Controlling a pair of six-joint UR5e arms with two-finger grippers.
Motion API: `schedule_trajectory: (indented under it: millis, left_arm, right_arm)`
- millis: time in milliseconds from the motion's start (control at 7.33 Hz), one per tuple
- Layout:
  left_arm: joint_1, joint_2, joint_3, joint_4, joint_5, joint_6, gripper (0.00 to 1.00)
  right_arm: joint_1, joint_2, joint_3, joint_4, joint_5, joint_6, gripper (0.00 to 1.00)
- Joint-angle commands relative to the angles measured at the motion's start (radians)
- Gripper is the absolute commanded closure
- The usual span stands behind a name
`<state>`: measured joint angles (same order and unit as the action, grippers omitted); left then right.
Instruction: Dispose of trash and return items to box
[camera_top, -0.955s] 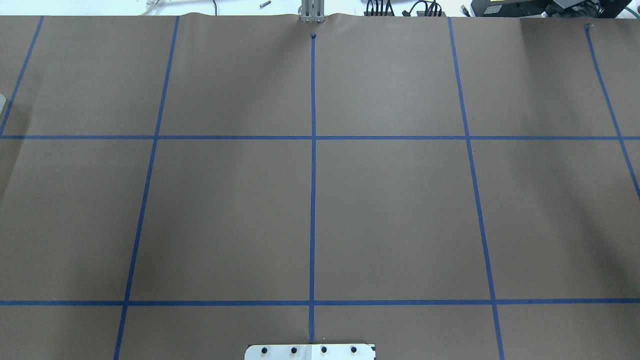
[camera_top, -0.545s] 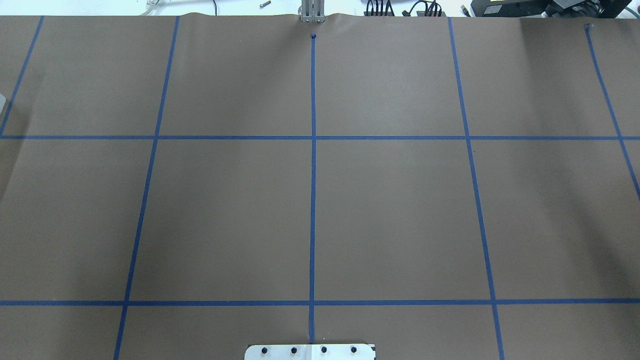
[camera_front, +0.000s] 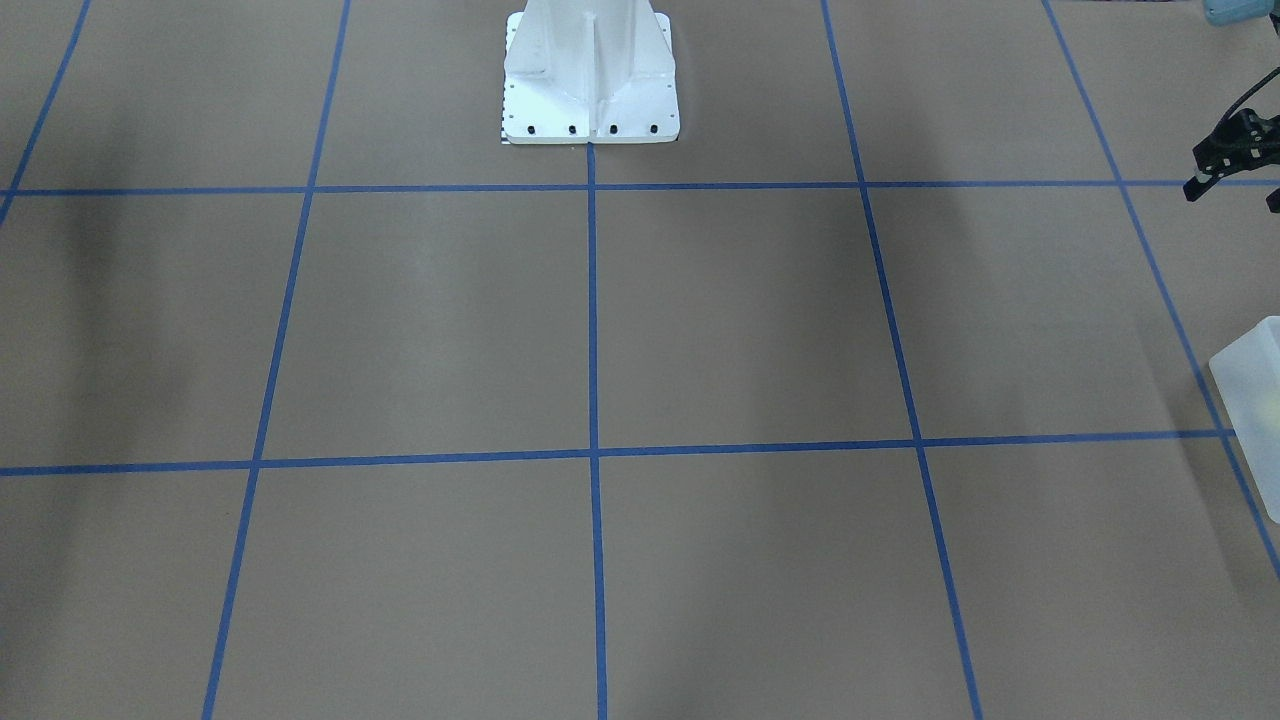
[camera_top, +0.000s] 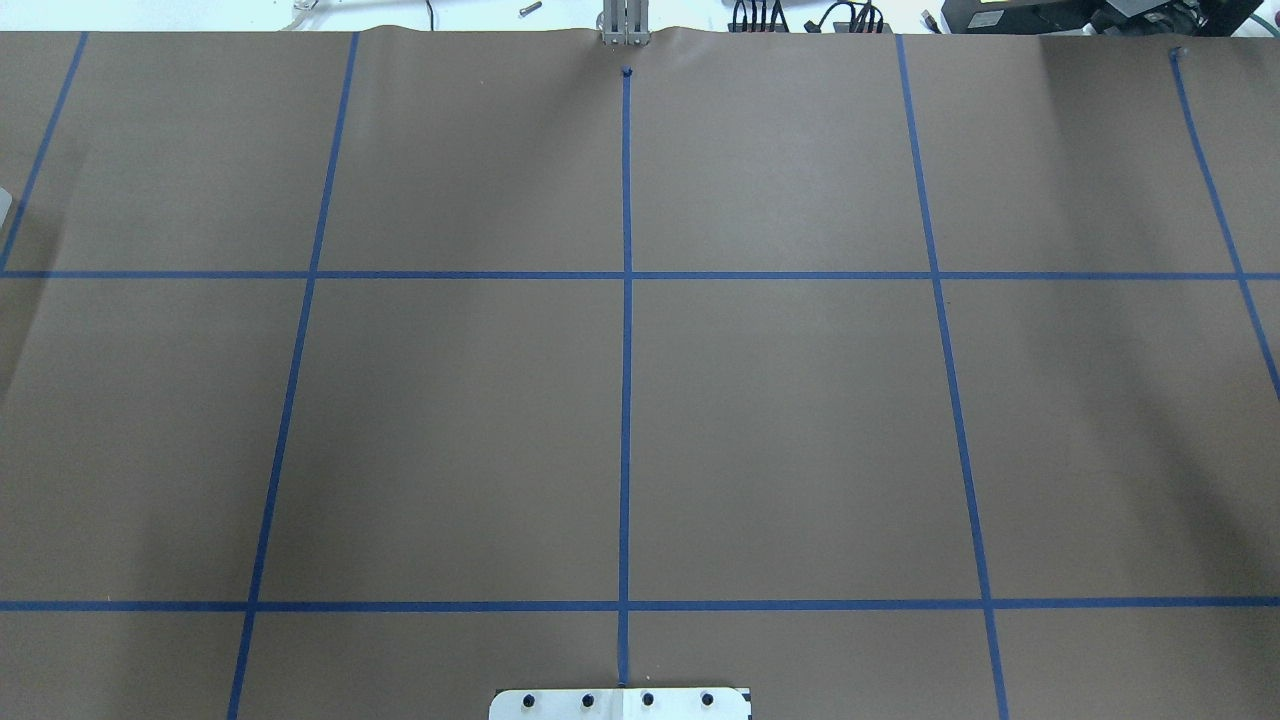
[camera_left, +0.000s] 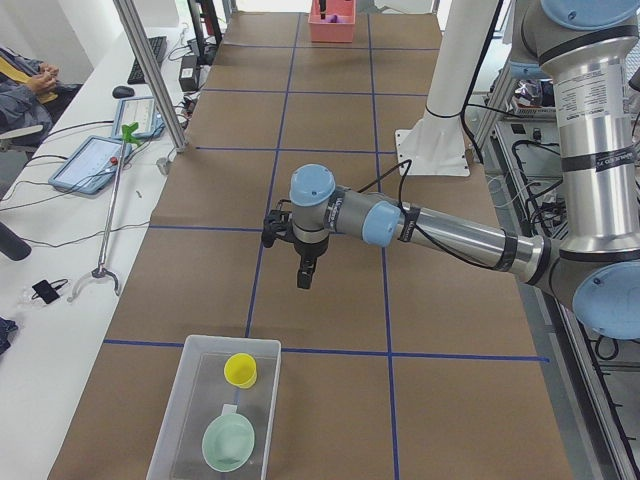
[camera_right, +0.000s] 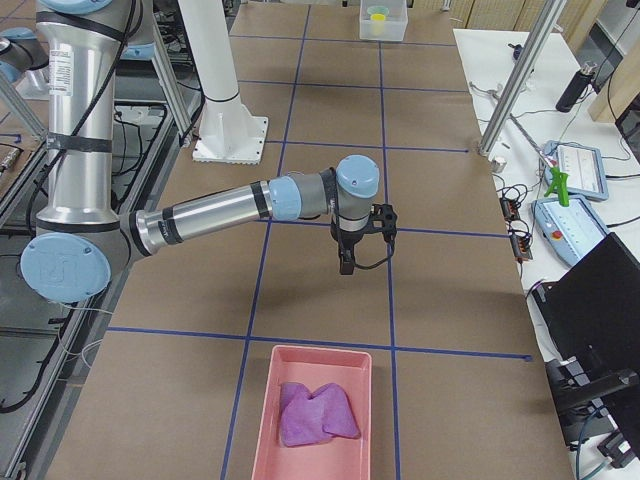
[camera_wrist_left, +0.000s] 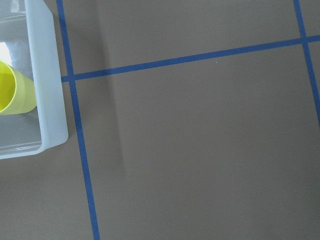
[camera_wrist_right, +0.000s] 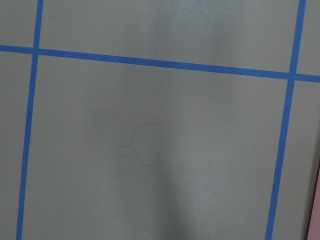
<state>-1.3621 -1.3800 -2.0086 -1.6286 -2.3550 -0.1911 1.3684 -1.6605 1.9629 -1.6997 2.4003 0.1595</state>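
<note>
The box (camera_left: 215, 410), translucent frosted white, stands at the table's end near my left arm. The yellow cup (camera_left: 240, 369) and the mint-green bowl (camera_left: 228, 441) lie inside it. My left gripper (camera_left: 305, 278) hangs above bare table, a grid square from the box; it is open. The left wrist view shows the box's corner (camera_wrist_left: 50, 75) and the cup (camera_wrist_left: 12, 95). My right gripper (camera_right: 346, 265) hangs over the table short of a pink tray (camera_right: 312, 410) holding crumpled purple trash (camera_right: 315, 415); it is open.
The white pedestal base (camera_front: 590, 70) stands at the robot's side of the table. Brown paper with a blue tape grid (camera_top: 626, 275) covers the table. A black part of my left wrist (camera_front: 1230, 150) and the box's wall (camera_front: 1250, 400) show at the front view's right edge.
</note>
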Motion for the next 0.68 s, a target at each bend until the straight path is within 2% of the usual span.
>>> schedule_trajectory:
  millis: [0,545]
  left_arm:
    - [0.0,-0.008,0.001,0.0,-0.001,0.001,0.02]
    - [0.0,-0.01,-0.002,-0.002,-0.001,-0.001,0.02]
  right_arm:
    - [-0.005,0.001,0.001,0.0,-0.001,0.005,0.0]
    - [-0.005,0.002,0.005,0.002,-0.001,0.005,0.0]
